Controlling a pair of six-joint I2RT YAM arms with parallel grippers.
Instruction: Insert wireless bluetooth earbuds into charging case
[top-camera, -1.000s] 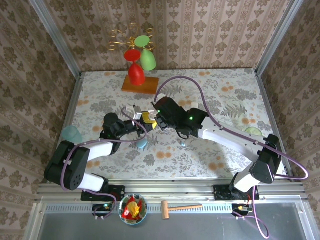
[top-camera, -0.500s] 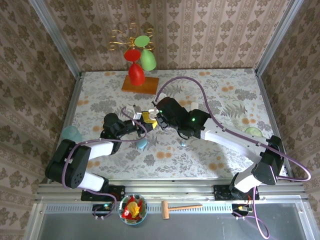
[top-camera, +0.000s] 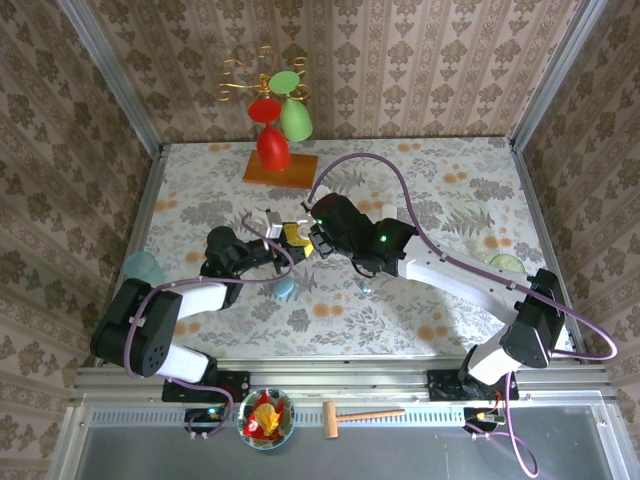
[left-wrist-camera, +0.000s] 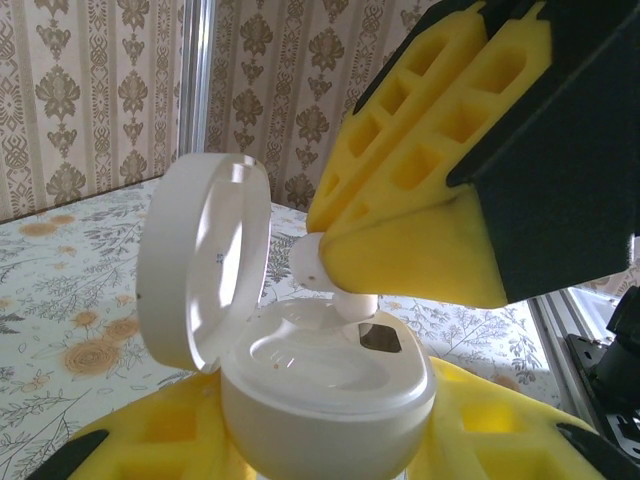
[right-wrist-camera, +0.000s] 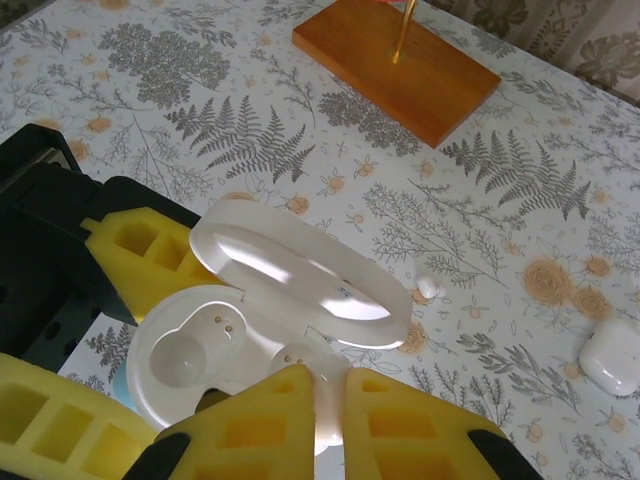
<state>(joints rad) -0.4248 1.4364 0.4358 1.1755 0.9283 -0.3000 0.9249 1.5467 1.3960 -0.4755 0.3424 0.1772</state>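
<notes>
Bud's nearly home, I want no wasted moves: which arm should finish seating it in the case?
Right. The right claw pinches the white earbud over the open case; the left claw only holds that case.

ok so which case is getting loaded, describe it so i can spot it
Start at the wooden-based stand at the back of the floral table and come toward the arms to where the yellow fingers meet. The charging case there is white with its lid open, unlike the closed white case lying loose.
</notes>
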